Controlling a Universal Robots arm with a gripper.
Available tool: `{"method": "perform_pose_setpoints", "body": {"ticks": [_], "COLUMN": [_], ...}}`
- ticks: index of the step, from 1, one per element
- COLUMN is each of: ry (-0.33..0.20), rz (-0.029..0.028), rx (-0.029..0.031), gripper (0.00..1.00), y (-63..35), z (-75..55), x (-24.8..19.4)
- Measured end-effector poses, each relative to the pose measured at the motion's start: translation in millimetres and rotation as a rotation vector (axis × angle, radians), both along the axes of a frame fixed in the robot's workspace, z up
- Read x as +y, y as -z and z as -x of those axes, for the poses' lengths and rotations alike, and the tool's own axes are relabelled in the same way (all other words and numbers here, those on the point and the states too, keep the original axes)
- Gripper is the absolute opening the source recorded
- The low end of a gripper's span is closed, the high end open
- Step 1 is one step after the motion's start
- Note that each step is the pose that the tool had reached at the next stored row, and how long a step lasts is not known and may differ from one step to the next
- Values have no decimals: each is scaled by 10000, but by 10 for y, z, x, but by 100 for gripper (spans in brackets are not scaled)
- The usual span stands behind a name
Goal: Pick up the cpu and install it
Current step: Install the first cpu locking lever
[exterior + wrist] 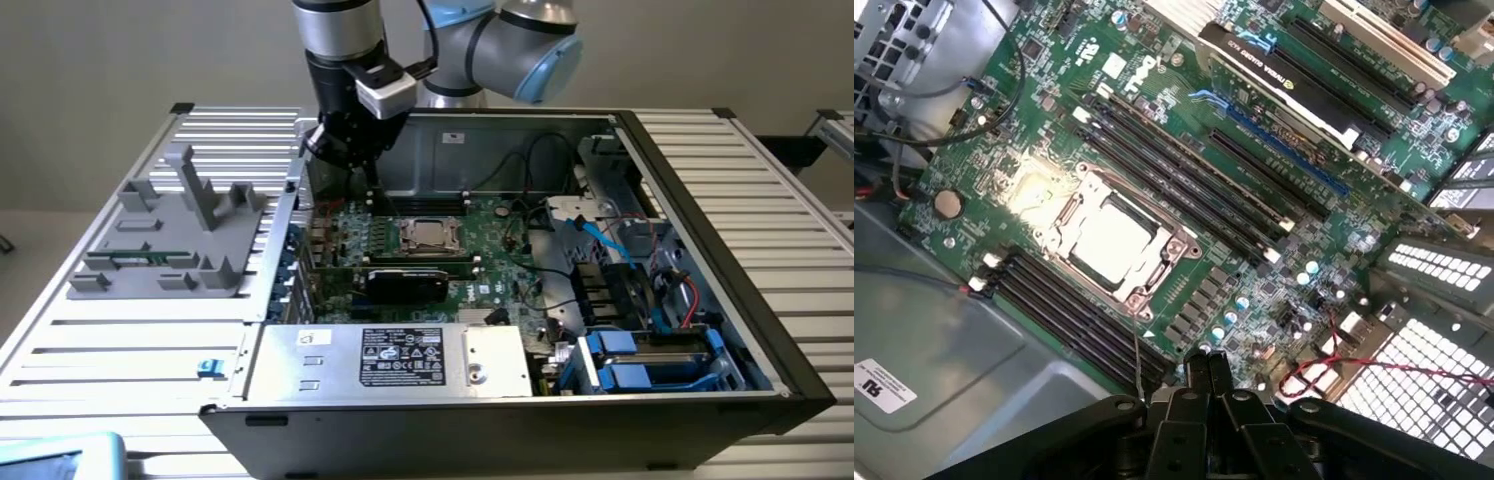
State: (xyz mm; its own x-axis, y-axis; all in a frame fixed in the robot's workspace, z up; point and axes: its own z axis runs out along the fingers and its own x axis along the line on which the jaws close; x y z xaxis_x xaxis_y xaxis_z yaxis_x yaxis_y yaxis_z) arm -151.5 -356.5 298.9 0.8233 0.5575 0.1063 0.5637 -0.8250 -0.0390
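Note:
The cpu (427, 235) lies flat in the metal-framed socket in the middle of the green motherboard (501, 270), inside the open computer case. In the wrist view the cpu (1109, 240) shows as a bright silver square within the socket frame. My gripper (358, 165) hangs over the back left corner of the board, above and to the exterior view's left of the socket. Its fingertips (1206, 372) are pressed together and shut, with nothing visible between them. They are clear of the cpu.
A black expansion card (407, 280) stands just in front of the socket, with memory slots (1184, 175) on both sides. The power supply (387, 360) fills the front left part of the case. Cables and blue drive bays (641, 360) are at the exterior view's right. A grey fixture (174, 235) stands outside.

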Motion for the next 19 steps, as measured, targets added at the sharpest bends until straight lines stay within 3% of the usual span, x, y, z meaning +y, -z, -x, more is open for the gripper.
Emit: {"method": "perform_pose_setpoints", "body": {"ticks": [3, 9, 16, 19], "ry": [317, 806, 1230, 1233], "rz": [-109, -412, -715, -726], "rx": [2, 19, 137, 138], "gripper": [12, 12, 12, 12], "y": [9, 40, 63, 63], "z": [1, 0, 0, 0], "x": [0, 0, 0, 0]}}
